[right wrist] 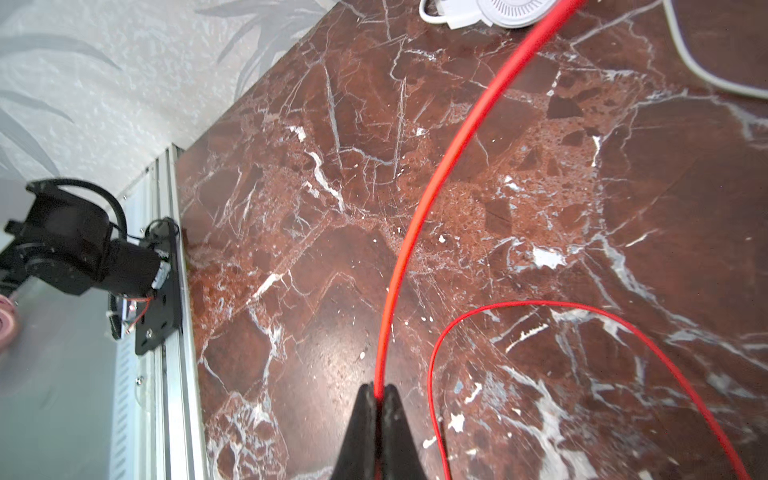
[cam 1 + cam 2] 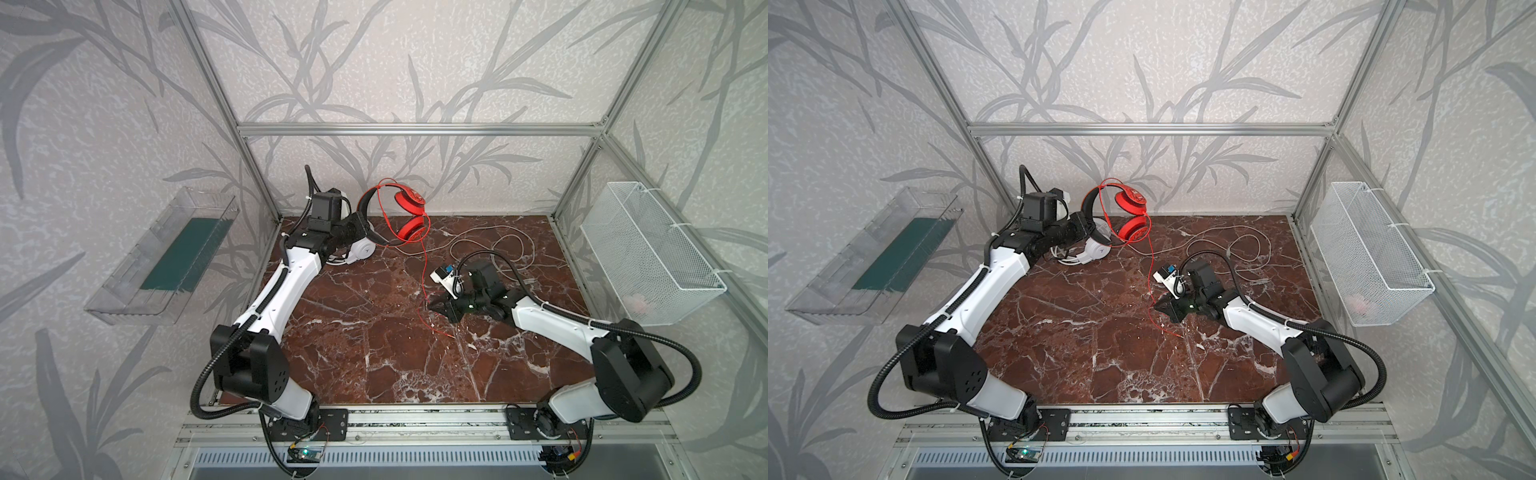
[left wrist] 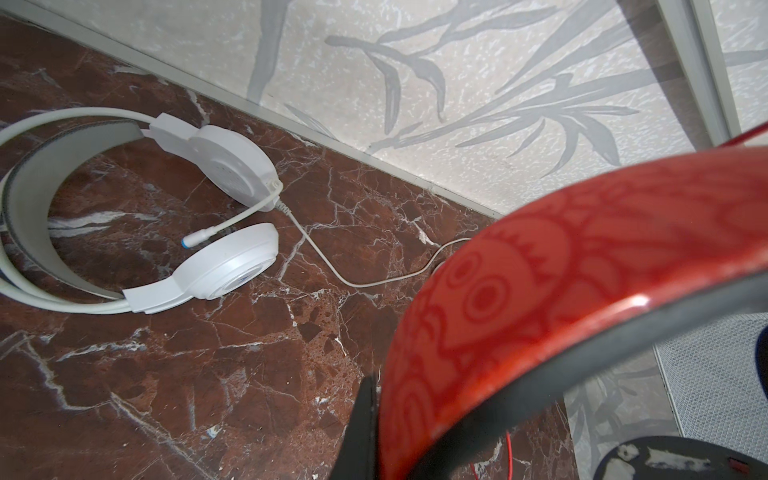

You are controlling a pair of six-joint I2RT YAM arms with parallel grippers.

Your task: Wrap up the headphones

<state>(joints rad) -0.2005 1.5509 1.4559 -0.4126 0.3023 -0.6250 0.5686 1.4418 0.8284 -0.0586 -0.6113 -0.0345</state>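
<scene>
In both top views the left jaws are clamping the black-lined band of the red headphones (image 2: 411,230) (image 2: 1133,230). They are holding the pair lifted above the back left corner of the desk (image 2: 374,353). The white headphones (image 2: 363,249) are lying flat under that arm, by the same corner. The red cable (image 2: 425,257) is dropping from the lower cup and running forward to the middle of the desk, where the right jaws are pinching it. Its loose tail is trailing on toward the front edge.

In the left wrist view one dark jaw is pressing against the band of the red headphones (image 3: 540,291), close to the lens. The opposite jaw is hidden behind the band, and the grip is looking clenched. The white headphones (image 3: 216,266) are resting on the desk beyond, apart from the red pair.

In the right wrist view the jaws are squeezing together on the red cable (image 1: 432,187), which is stretching away from them toward the top right of the picture. The slack end is curling on the desk beside them, and the white cable (image 1: 685,52) is lying well off to one side.

The coming wrap is probably turning on that line. The held stretch is lying lengthwise between the two arms, with the red headphones back-left of the right jaws. The right arm, being nearer the cable, is likely the one to carry it round the band while the left arm is steadying the pair.
</scene>
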